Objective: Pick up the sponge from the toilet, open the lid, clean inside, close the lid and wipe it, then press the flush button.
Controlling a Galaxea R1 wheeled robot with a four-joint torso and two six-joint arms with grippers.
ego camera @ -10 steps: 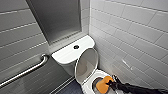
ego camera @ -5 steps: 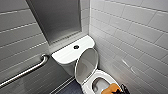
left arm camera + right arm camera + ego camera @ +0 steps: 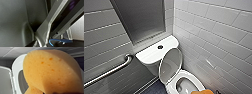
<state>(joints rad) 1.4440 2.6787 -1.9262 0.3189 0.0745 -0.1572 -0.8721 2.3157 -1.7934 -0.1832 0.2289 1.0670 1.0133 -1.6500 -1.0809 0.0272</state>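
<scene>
The white toilet (image 3: pixel 172 88) stands in the corner with its lid (image 3: pixel 170 65) raised against the tank (image 3: pixel 150 55). The dark flush button (image 3: pixel 160 46) sits in the middle of the tank top. The orange sponge (image 3: pixel 202 92) peeks in at the near edge of the head view, over the front of the bowl. In the right wrist view the sponge (image 3: pixel 50 70) looms large in front of the bowl's rim (image 3: pixel 16 67), with my right gripper shut on it and hidden behind it. The left wrist view faces grey parts of my own frame.
A metal grab bar (image 3: pixel 109 72) runs along the grey tiled wall on the left. White tiles (image 3: pixel 214 37) close in the right side, right next to the bowl. A grey recess (image 3: pixel 141 20) sits behind the tank. Dark floor (image 3: pixel 155 89) lies left of the bowl.
The sponge and my right arm have drawn back from over the bowl toward me, slipping mostly below the edge of the head view. The toilet and lid have not moved.
</scene>
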